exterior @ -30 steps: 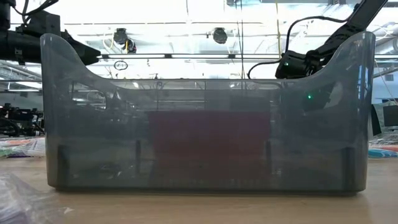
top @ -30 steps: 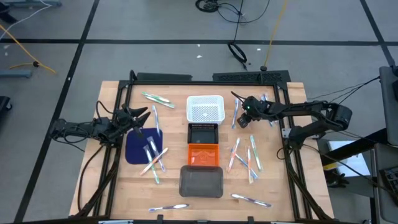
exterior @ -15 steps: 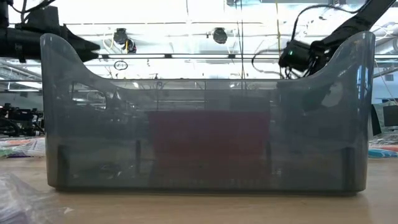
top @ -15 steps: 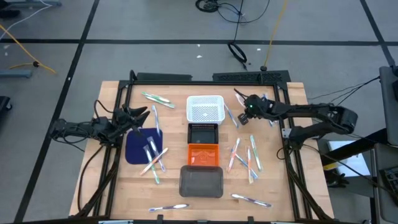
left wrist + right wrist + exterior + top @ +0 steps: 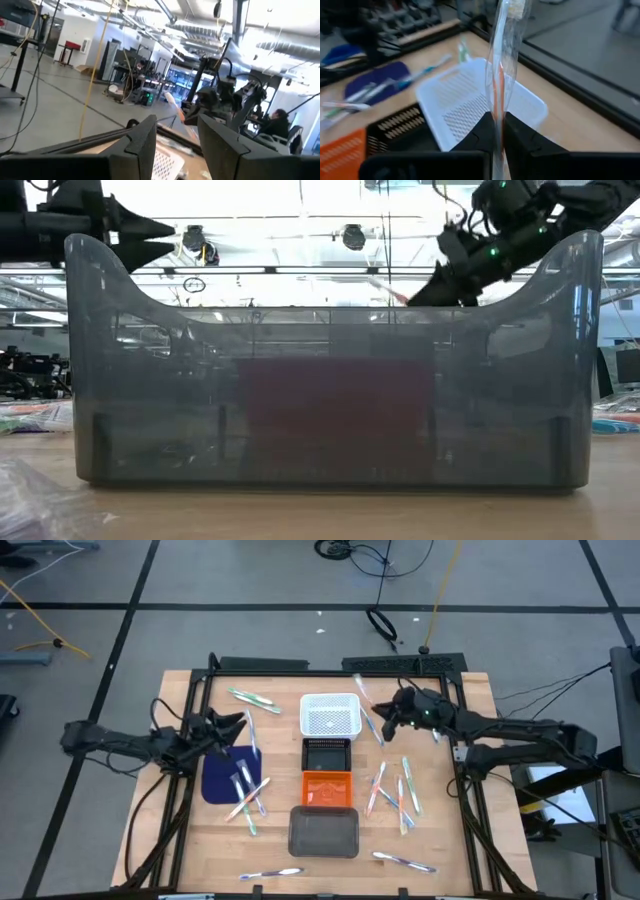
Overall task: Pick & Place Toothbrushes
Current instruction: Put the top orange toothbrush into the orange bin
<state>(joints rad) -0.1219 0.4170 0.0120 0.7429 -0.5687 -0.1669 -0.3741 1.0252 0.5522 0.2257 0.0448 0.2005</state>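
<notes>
Fingers of my right gripper (image 5: 497, 131) are clamped on a wrapped toothbrush (image 5: 504, 65) with an orange handle, which stands up out of the pinch, bristle end far from my fingertips. Just beyond and below my fingers sits the white mesh basket (image 5: 470, 100), with the black tray (image 5: 326, 754) and orange tray (image 5: 326, 789) in line in front of it.

My judgement: this is the carry. To do it well, I should bring the pinch fully over the basket's middle before letting go, since the brush is long and held by one end; released near the rim it could tip out. Lowering close to the mesh first would stop it bouncing.

My left gripper (image 5: 228, 727) hangs with fingers apart, holding nothing, beside the dark blue mat (image 5: 222, 780), where more toothbrushes (image 5: 245, 790) lie.
</notes>
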